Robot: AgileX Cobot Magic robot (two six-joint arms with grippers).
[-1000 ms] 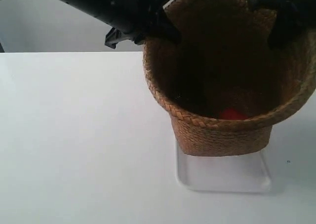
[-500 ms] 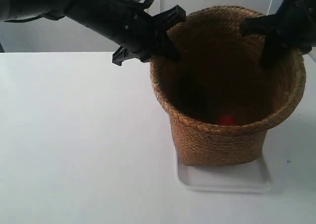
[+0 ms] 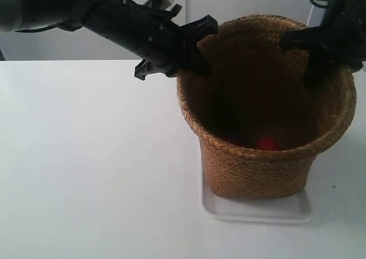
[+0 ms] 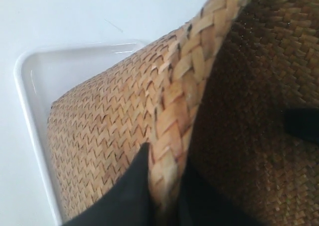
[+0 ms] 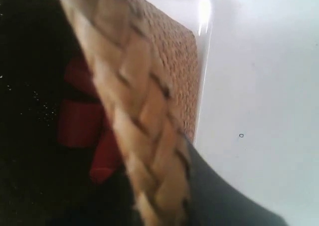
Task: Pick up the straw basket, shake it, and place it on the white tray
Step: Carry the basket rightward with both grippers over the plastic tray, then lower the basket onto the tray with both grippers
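The brown straw basket (image 3: 257, 167) stands upright with its base on the white tray (image 3: 257, 212). The arm at the exterior view's left has its gripper (image 3: 194, 56) pinching the far-left rim. The arm at the exterior view's right has its gripper (image 3: 313, 62) on the far-right rim. In the left wrist view my left gripper (image 4: 167, 163) is shut on the braided rim (image 4: 199, 61), one finger outside and one inside. My right gripper (image 5: 159, 181) clamps the rim (image 5: 134, 96) the same way. The tray (image 4: 35, 71) shows beside the basket wall.
A red object (image 3: 266, 143) lies on the basket's dark floor and also shows in the right wrist view (image 5: 79, 121). The white table (image 3: 86, 156) spreads out to the left. A small dark mark (image 3: 334, 186) sits on the table right of the tray.
The basket has come down from a raised, forward-tilted pose to upright on the tray. Both arms lowered with it and kept their hold on the rim.
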